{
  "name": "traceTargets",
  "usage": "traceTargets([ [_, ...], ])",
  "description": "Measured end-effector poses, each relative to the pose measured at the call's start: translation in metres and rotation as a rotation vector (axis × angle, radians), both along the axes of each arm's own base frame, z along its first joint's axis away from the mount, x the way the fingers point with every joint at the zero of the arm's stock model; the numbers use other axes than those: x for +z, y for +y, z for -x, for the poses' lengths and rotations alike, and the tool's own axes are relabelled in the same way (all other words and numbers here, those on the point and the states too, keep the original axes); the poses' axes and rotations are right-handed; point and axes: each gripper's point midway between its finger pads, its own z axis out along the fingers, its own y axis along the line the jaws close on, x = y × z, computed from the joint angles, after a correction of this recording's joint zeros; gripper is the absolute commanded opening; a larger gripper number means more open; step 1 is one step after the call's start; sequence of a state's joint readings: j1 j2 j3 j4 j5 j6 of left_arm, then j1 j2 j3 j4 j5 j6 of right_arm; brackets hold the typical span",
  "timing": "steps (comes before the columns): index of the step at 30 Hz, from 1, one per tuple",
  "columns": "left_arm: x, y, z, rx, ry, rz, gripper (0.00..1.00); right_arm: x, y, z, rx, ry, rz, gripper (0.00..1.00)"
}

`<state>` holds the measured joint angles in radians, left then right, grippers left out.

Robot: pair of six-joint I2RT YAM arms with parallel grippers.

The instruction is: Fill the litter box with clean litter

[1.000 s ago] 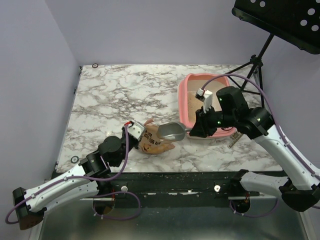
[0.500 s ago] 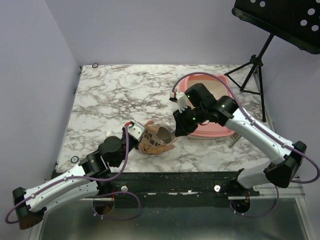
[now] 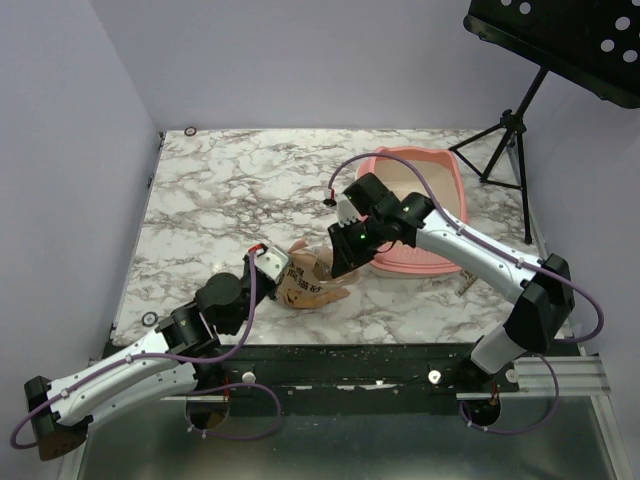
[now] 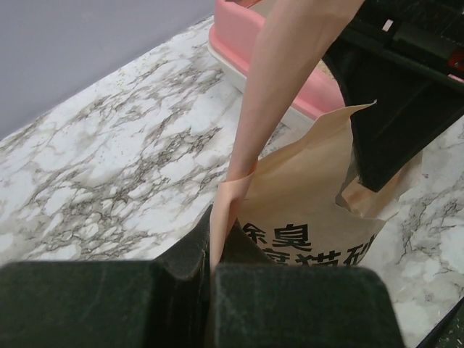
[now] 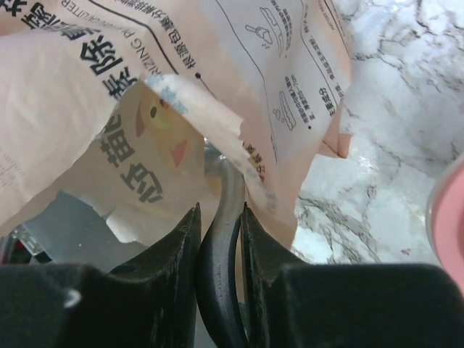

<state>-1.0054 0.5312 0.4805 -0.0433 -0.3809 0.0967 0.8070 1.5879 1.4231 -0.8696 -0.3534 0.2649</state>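
Note:
The pink litter box (image 3: 445, 167) stands at the right back of the table, with some beige litter (image 3: 408, 180) in it. The orange-tan bag (image 3: 305, 285) lies at the front middle. My left gripper (image 3: 270, 266) is shut on the bag's edge, pinching the paper (image 4: 217, 239) between its fingers. My right gripper (image 3: 338, 258) is at the bag's mouth, shut on the dark scoop handle (image 5: 220, 239). The handle runs into the bag (image 5: 254, 72), and the scoop's bowl is hidden inside. The box's rim also shows in the left wrist view (image 4: 243, 29).
A black music stand (image 3: 560, 35) on a tripod (image 3: 508, 130) stands on the table's right back corner. A small flat strip (image 3: 465, 284) lies on the marble by the box's near right corner. Walls close off the left and back.
My right arm has swung left from the litter box to the bag. The grey scoop it carries has gone into the bag's mouth and out of sight. The left arm has not moved.

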Motion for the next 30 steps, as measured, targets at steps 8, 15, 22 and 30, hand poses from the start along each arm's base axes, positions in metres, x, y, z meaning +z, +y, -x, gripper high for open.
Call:
traceTargets([
  [8,-0.001,0.001,0.001,0.0,0.004,-0.005,0.0,-0.027,0.023,0.008,0.003,0.1,-0.15,0.0],
  [15,-0.004,0.001,0.0,0.0,0.01,-0.016,0.0,-0.035,0.034,0.013,-0.027,0.13,-0.263,0.0],
  [22,-0.004,0.0,0.0,0.0,0.009,-0.016,0.0,-0.022,0.031,0.019,-0.07,0.104,-0.349,0.0],
  [30,-0.004,0.0,-0.001,0.002,0.005,-0.022,0.0,0.007,0.027,0.027,-0.124,0.079,-0.486,0.0],
])
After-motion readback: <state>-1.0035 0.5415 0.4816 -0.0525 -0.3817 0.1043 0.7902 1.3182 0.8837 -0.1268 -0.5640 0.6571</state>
